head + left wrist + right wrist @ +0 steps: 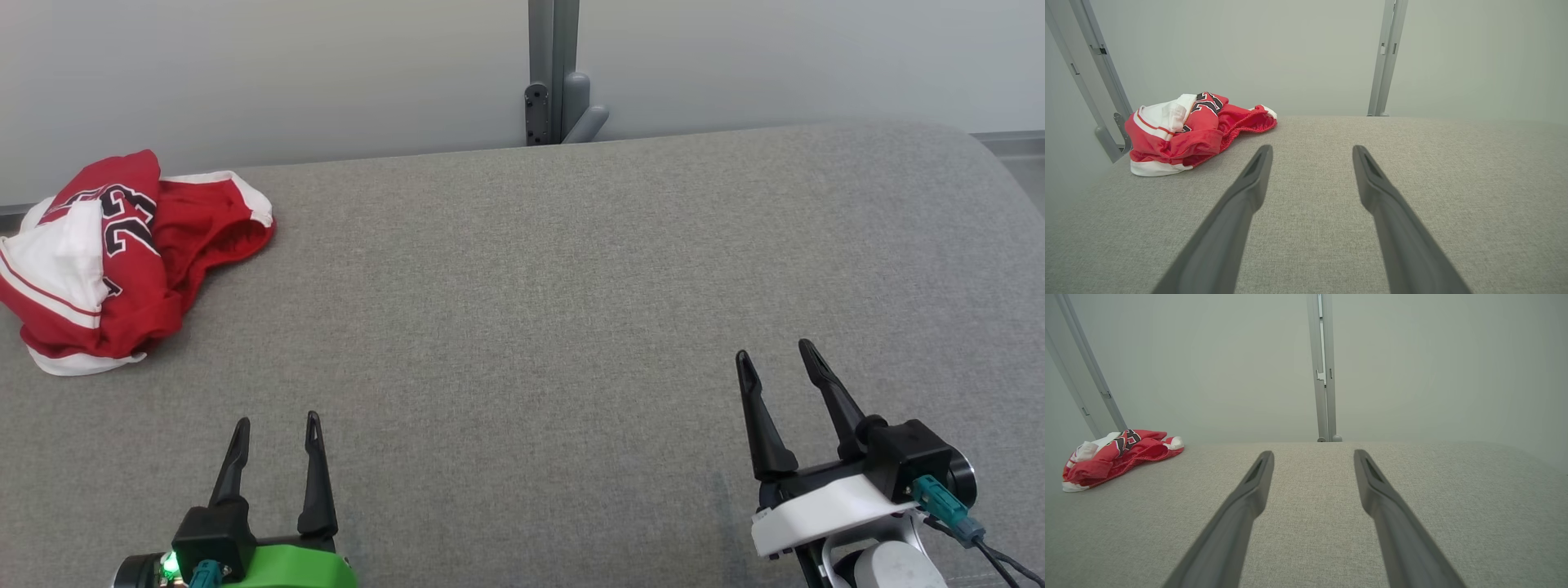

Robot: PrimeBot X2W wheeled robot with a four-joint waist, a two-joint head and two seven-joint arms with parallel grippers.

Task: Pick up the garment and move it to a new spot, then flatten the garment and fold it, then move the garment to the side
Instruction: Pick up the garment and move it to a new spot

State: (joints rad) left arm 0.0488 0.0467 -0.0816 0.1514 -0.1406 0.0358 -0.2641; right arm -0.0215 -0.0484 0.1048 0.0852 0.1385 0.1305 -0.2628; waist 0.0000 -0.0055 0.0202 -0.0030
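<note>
Crumpled red-and-white sports garment with a black number (122,261) lies in a heap at ten o'clock on the grey woven padded surface (571,286), near its far left edge, close to the pale wall.

Left gripper, green-bodied (276,420), at seven o'clock: fingers apart, nothing between them, hovering low over bare cloth. Right gripper, white-bodied (775,347), at four o'clock: fingers likewise spread and empty. Both well apart from the garment.

Step in hand, by my reading: the very first one, the pick-up, not yet begun. Next move calls for the left arm, the nearer one, to reach toward its ten o'clock, come down on a raised fold and close on it, then carry the heap toward the open middle.

Hard to make out: whether it is shorts or a jersey; the number is partly folded under. Garment's left edge is cut off in the head view. Grey metal post (553,73) stands at twelve o'clock behind the surface.
</note>
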